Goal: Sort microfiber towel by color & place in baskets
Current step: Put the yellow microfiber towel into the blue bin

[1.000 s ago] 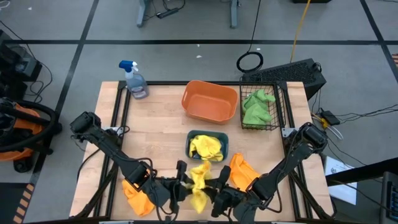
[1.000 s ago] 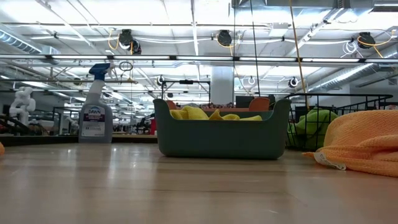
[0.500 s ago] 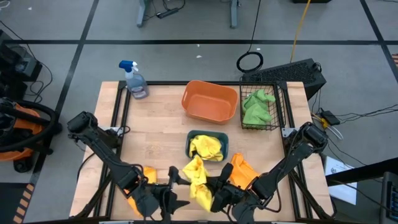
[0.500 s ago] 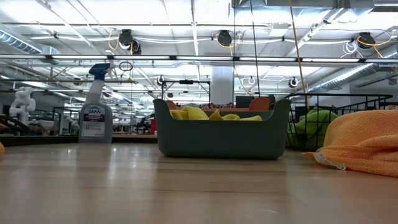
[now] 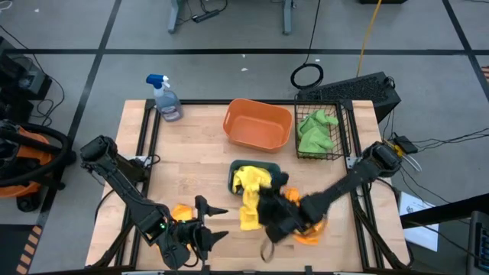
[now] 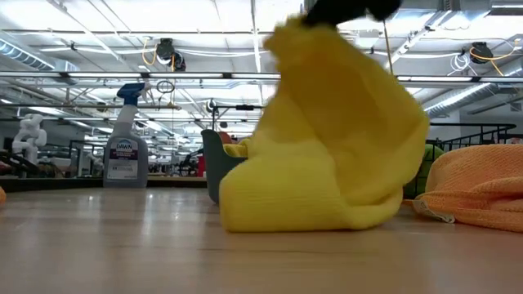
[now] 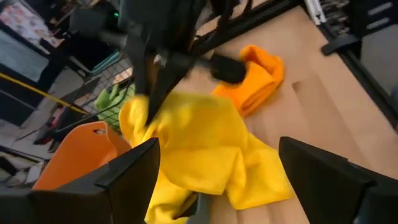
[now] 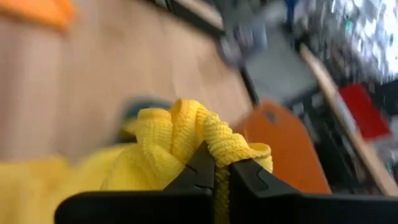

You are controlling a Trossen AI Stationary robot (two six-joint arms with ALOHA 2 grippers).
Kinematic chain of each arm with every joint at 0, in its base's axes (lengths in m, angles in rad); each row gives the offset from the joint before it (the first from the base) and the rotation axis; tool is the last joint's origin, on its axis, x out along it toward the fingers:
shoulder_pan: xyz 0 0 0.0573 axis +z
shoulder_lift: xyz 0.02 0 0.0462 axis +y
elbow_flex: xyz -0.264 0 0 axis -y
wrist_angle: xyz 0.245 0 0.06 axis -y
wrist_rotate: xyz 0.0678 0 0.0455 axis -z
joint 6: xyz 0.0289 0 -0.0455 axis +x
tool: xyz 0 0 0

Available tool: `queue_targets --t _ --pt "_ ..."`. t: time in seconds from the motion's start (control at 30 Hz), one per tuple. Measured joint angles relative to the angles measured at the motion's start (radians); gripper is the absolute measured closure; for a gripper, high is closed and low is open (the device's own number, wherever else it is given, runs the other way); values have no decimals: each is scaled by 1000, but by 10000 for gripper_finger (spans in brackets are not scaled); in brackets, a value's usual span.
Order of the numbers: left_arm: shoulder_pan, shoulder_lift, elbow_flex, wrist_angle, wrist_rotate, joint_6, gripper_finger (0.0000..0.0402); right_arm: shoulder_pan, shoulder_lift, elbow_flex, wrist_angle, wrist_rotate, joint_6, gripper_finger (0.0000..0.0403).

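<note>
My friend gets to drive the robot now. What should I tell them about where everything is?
Right gripper: shut on a yellow towel, carrying it just in front of the teal tray.
Left gripper: open, holding nothing, at the front left of the table.
Done: yellow towels are in the teal tray; a green towel is in the black wire basket.
Left: drop the held yellow towel into the teal tray. Two orange towels are loose on the table, one by the left gripper, one under the right arm. The orange tub is empty.
</note>
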Motion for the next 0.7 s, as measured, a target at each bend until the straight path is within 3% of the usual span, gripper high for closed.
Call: queue_targets --t 0.17,0.3,0.47,0.7 --pt "14 0 0 -12 -17 -23 68 -109 0 0 -127 -108 90 400" --pt "28 0 0 -99 -18 -95 68 -132 -6 0 -103 -315 87 400" --pt "40 0 -1 -213 -19 -205 68 -83 -6 0 -95 -577 206 388" --pt "39 0 -1 -195 -19 -210 68 6 6 0 -85 -597 379 345"
